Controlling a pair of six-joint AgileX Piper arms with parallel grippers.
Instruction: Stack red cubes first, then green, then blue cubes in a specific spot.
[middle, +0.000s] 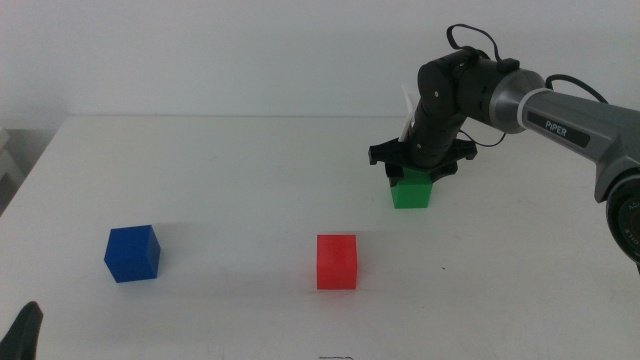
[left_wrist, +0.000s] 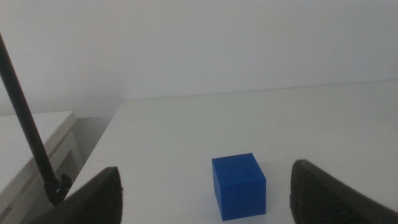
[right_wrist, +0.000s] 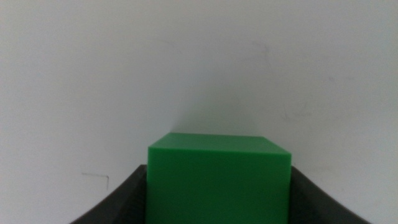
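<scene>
White tabletop (middle: 230, 180): plain matte surface, pale wall behind
Red cube (middle: 337, 261): on the table near the front, alone, untouched
Green cube (middle: 411, 188): on the table to the right rear, well apart from the red one
Right gripper (middle: 413, 172): over the green cube, jaws clasping its two sides
Blue cube (middle: 132, 252): on the table at the left front
Left gripper (left_wrist: 205, 193): waiting high at the left front, jaws spread wide
Left wrist view only: black rod (left_wrist: 28, 124) and a white side ledge (left_wrist: 37, 146) beyond the table edge
Right wrist view only: green cube filling the gap between both jaws
</scene>
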